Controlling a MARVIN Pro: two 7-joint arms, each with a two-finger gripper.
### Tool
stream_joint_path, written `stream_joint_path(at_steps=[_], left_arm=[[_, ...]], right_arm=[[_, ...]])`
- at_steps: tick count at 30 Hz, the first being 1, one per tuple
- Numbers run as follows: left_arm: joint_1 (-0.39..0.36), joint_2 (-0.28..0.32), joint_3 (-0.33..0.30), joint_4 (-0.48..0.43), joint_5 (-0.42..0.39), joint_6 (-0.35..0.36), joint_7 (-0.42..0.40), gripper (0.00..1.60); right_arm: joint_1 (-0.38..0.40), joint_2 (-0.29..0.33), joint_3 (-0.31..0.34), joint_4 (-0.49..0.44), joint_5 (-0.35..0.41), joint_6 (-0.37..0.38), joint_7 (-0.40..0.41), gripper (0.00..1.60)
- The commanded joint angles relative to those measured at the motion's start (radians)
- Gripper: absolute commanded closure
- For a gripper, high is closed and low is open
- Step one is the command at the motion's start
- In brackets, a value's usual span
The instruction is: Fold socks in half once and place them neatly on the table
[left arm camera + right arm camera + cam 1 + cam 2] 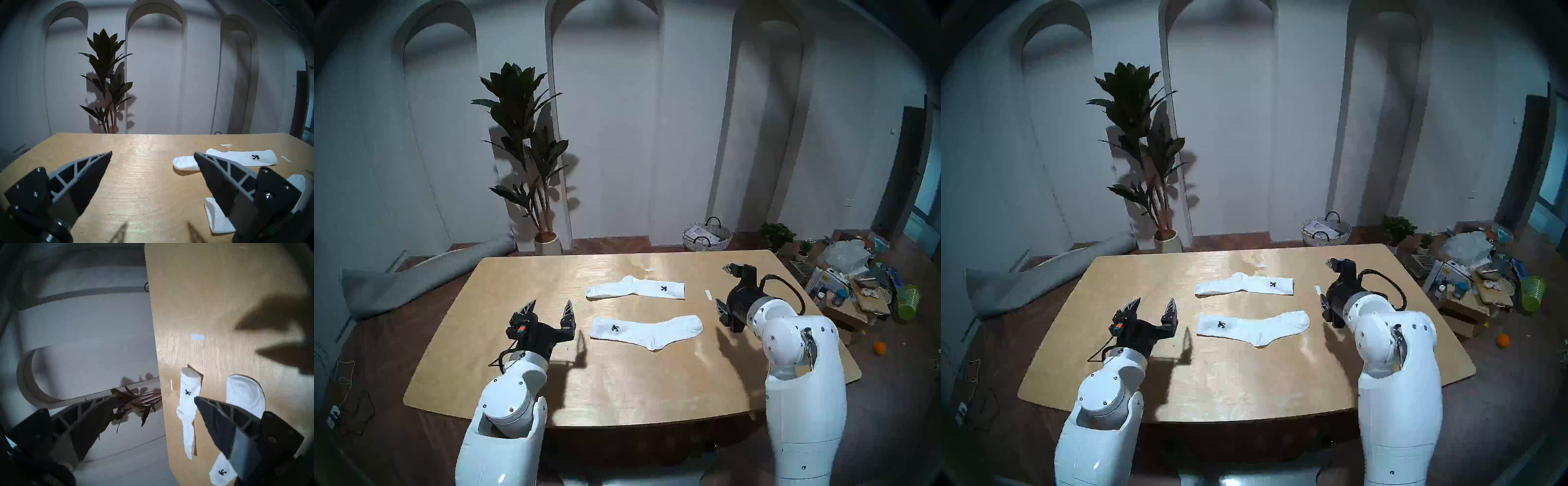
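Two white socks lie flat and unfolded on the light plywood table. The far sock has its black logo at the right end. The near sock has its logo at the left end and its toe to the right. My left gripper hovers open just left of the near sock's cuff, holding nothing. My right gripper is open and turned on its side, right of both socks, also holding nothing. The left wrist view shows the far sock and the near sock's cuff. Both socks appear in the right wrist view.
Two small white paper strips lie on the table, one right of the far sock and one behind it. Beyond the table stand a potted plant and a woven basket. Boxes and clutter sit on the floor at right.
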Motion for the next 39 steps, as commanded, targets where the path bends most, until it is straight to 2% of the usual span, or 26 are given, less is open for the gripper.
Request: stream_joint_path(at_steps=[1, 4, 7, 11, 13, 15, 19, 24, 31, 35, 39], left_arm=[[-0.002, -0.011, 0.003, -0.029, -0.002, -0.003, 0.008, 0.0], [0.001, -0.014, 0.004, -0.032, -0.001, -0.004, 0.012, 0.0], [0.009, -0.02, 0.007, -0.039, 0.002, -0.003, 0.022, 0.0], [0.015, -0.024, 0.011, -0.043, 0.005, -0.004, 0.03, 0.0], [0.021, -0.03, 0.015, -0.046, 0.008, -0.005, 0.042, 0.0], [0.024, -0.031, 0.016, -0.048, 0.009, -0.006, 0.045, 0.0], [0.037, -0.039, 0.022, -0.055, 0.014, -0.009, 0.061, 0.0], [0.051, -0.051, 0.031, -0.066, 0.03, -0.016, 0.094, 0.0], [0.068, -0.051, 0.045, -0.081, 0.035, -0.022, 0.133, 0.0], [0.078, -0.051, 0.049, -0.096, 0.039, -0.021, 0.147, 0.0], [0.083, -0.051, 0.05, -0.11, 0.019, -0.015, 0.174, 0.0]], right_arm=[[0.114, 0.0, -0.055, 0.043, -0.043, -0.121, -0.087, 0.0], [0.133, -0.002, -0.071, 0.075, -0.063, -0.156, -0.101, 0.0], [0.183, -0.01, -0.094, 0.154, -0.099, -0.209, -0.122, 0.0], [0.204, -0.015, -0.104, 0.202, -0.109, -0.233, -0.092, 0.0], [0.247, -0.016, -0.113, 0.25, -0.124, -0.253, -0.092, 0.0], [0.241, -0.016, -0.118, 0.248, -0.124, -0.257, -0.088, 0.0], [0.281, -0.002, -0.142, 0.301, -0.15, -0.256, -0.081, 0.0], [0.345, 0.017, -0.17, 0.408, -0.178, -0.237, -0.045, 0.0], [0.421, 0.021, -0.19, 0.537, -0.179, -0.215, -0.013, 0.0], [0.425, -0.004, -0.189, 0.551, -0.164, -0.227, -0.037, 0.0], [0.392, -0.006, -0.2, 0.514, -0.171, -0.228, -0.073, 0.0]])
